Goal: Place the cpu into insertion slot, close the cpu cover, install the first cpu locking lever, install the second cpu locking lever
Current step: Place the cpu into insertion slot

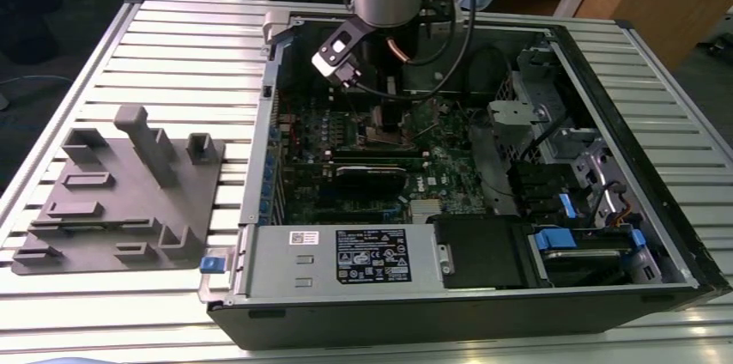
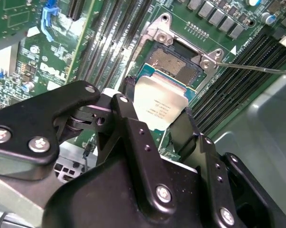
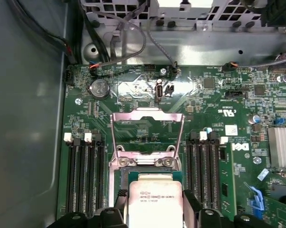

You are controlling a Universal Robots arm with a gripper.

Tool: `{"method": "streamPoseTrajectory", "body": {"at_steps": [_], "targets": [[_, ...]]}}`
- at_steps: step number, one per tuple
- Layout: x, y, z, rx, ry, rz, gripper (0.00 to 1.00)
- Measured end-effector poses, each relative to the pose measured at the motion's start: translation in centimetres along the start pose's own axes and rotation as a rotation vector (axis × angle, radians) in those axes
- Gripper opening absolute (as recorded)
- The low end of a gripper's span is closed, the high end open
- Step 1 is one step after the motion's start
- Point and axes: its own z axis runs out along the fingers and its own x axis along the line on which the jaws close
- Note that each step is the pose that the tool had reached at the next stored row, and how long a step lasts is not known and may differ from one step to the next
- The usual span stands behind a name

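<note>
Gripper (image 2: 158,108) inside open computer case (image 1: 641,287), over green motherboard (image 3: 209,99). Fingers (image 3: 120,198) clamped on the cpu (image 3: 154,199), one on each of two opposite edges; chip sits between them, metal top facing both wrist cameras. The cpu (image 2: 159,105) lies flat, roughly square, no clear long axis; edges parallel to rim of the insertion slot (image 3: 147,172), overlapping its near part. Contact with socket: cannot tell. The cpu cover (image 3: 147,129) stands raised beyond socket, memory slots (image 3: 83,175) flanking
</note>
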Motion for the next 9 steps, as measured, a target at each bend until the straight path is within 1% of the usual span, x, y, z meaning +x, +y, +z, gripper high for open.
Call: {"method": "streamPoseTrajectory", "body": {"at_steps": [5,9], "targets": [[0.31,-0.08,0.53,-0.0001,0.0001,0.0,0.54],[0.34,-0.1,0.63,0.0,0.0,0.0,0.54]]}}
